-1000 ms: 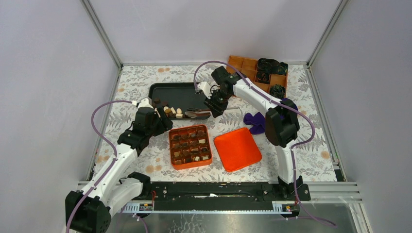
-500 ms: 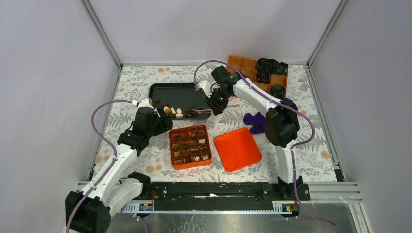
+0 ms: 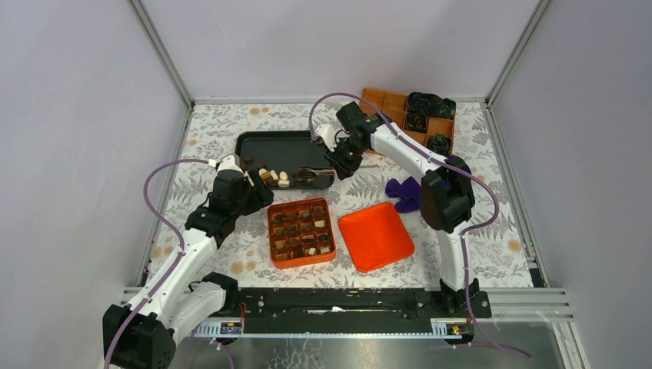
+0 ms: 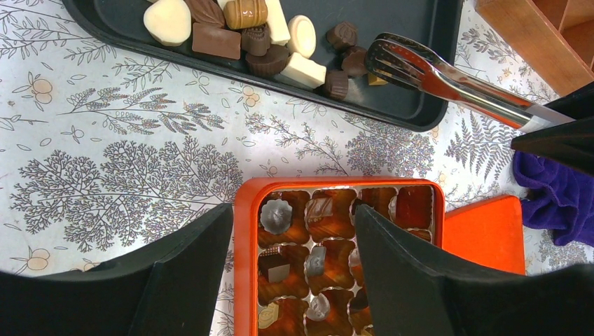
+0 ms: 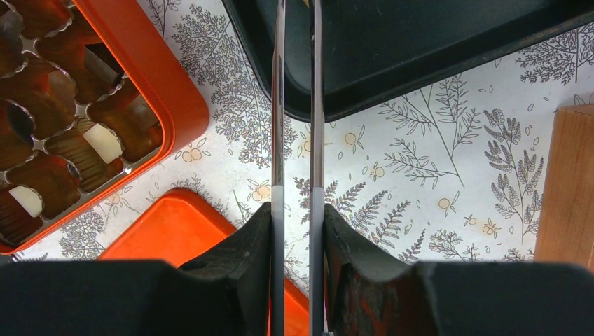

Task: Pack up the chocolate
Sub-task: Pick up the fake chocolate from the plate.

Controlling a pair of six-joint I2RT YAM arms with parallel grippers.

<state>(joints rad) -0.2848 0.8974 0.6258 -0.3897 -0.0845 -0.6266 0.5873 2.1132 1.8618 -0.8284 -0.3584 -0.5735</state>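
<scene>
This looks like a robot lab. Plain grey walls (image 3: 77,115) and silver metal posts (image 3: 161,54) box in a tabletop with a leafy white cover (image 3: 215,134). A white-and-black robot arm on the left (image 3: 181,261) and another on the right (image 3: 450,254) are bolted to a black rail (image 3: 346,304) at its near edge.

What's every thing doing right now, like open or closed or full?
orange box, open, partly filled
orange lid, off, lying beside the box
black tray, holding loose chocolate
tongs, squeezed narrow, tips over the tray
left gripper, open, empty
right gripper, shut on tongs
purple cloth, crumpled
</scene>
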